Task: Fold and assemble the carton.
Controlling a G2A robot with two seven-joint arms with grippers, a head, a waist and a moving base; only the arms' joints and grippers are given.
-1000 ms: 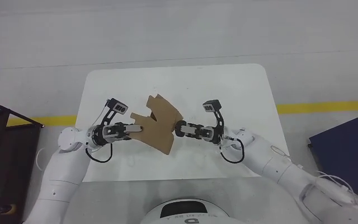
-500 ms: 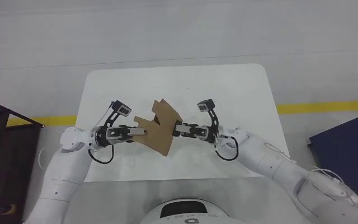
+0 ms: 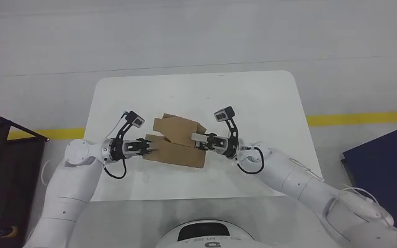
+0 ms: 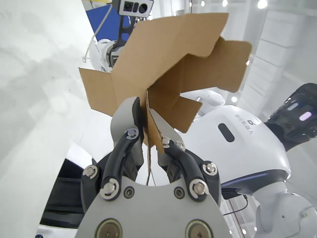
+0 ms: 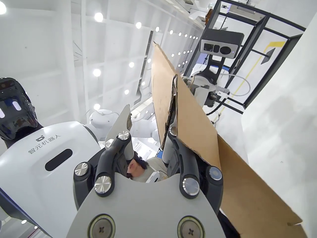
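Top view | step: opening carton (image 3: 177, 146) into sleeve | left pincer (image 4: 145, 117) clamps its edge | right pincer (image 5: 148, 125) wide, against panel | next: likely squaring walls

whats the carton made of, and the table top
Carton: brown corrugated cardboard, matte and unprinted. The cut edge in the left wrist view shows a layered core. Table: a smooth white top with rounded corners and low sheen. It is probably laminate or painted board, but the look leaves that open.
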